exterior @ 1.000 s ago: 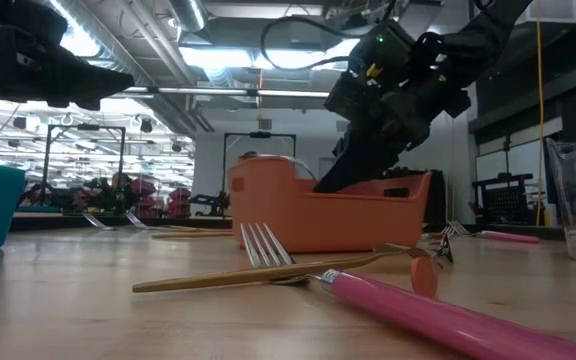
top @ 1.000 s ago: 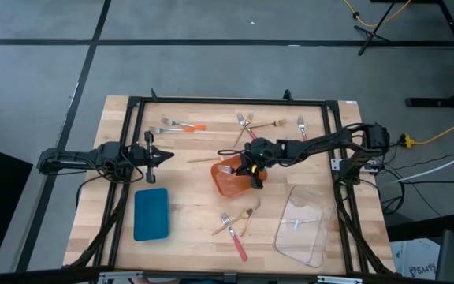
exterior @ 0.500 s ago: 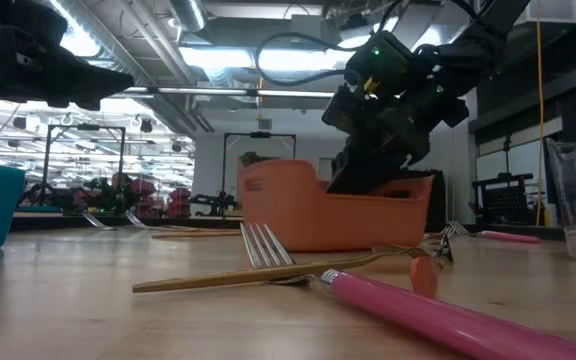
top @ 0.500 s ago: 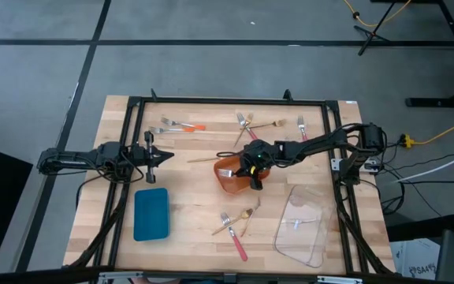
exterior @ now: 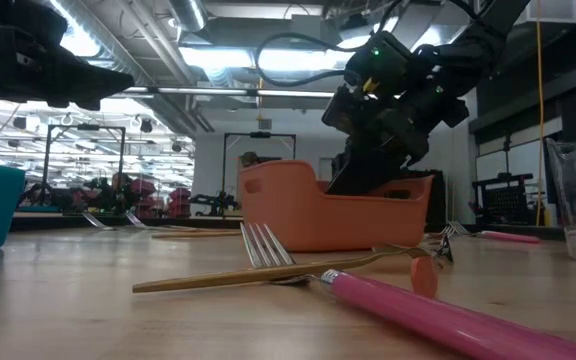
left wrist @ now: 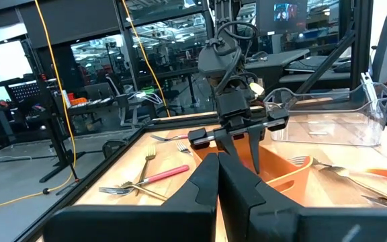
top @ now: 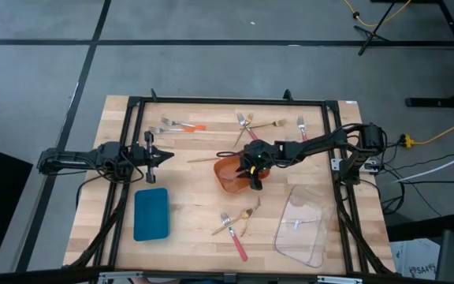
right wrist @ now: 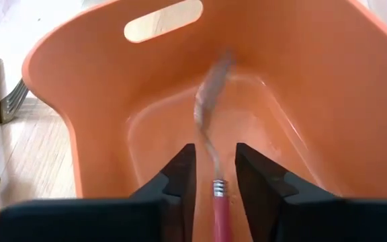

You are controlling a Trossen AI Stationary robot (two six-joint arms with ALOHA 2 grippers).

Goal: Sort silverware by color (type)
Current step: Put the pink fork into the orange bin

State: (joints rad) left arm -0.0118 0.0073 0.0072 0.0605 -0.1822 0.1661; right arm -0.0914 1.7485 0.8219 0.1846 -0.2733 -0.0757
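Your right gripper [right wrist: 210,176] hangs over the orange tray [right wrist: 301,101], fingers spread — the pink-handled fork [right wrist: 213,181] sits loose between them, dropping in. Lift straight up — don't bump it.

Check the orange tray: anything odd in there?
Yes. The fork between the right gripper jaws over the orange tray has a pink-red handle, not orange, so it looks like the wrong tray.

Trays [top: 150,214]: three (orange, blue, clear). Arms: two.
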